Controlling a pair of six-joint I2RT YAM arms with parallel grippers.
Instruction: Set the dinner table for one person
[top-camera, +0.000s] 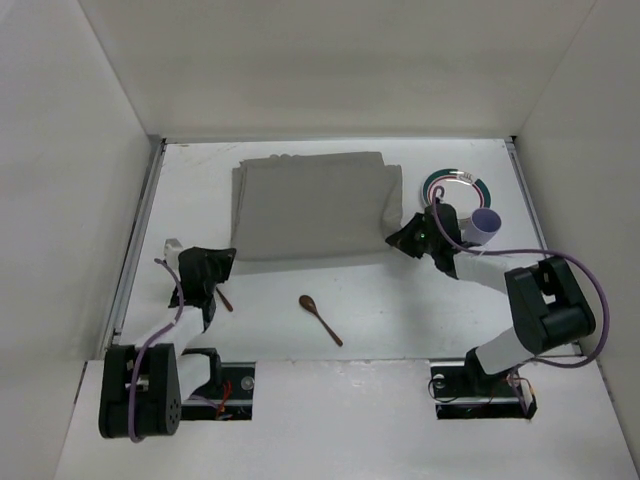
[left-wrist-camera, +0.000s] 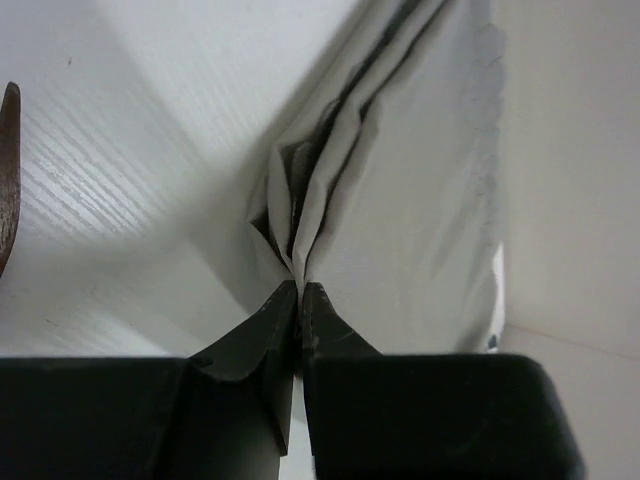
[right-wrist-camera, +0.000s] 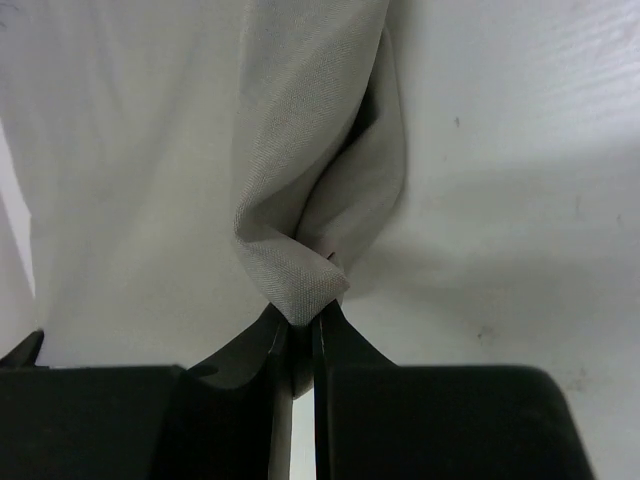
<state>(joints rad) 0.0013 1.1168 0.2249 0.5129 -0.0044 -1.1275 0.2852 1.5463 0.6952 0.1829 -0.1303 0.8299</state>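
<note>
A grey cloth placemat (top-camera: 310, 210) lies on the white dinner table (top-camera: 400, 310), rumpled at its near corners. My left gripper (top-camera: 226, 262) is shut on its near left corner; in the left wrist view the cloth (left-wrist-camera: 400, 200) bunches into folds between the fingertips (left-wrist-camera: 300, 292). My right gripper (top-camera: 400, 238) is shut on the near right corner; the right wrist view shows a twisted fold of cloth (right-wrist-camera: 300, 270) pinched in the jaws. A brown wooden spoon (top-camera: 320, 318) lies in front of the mat. A plate (top-camera: 455, 185) with a coloured rim and a purple cup (top-camera: 485, 222) sit at the right.
A second brown utensil (top-camera: 224, 298) lies by the left gripper, its end showing in the left wrist view (left-wrist-camera: 8, 170). White walls close in the table on the left, back and right.
</note>
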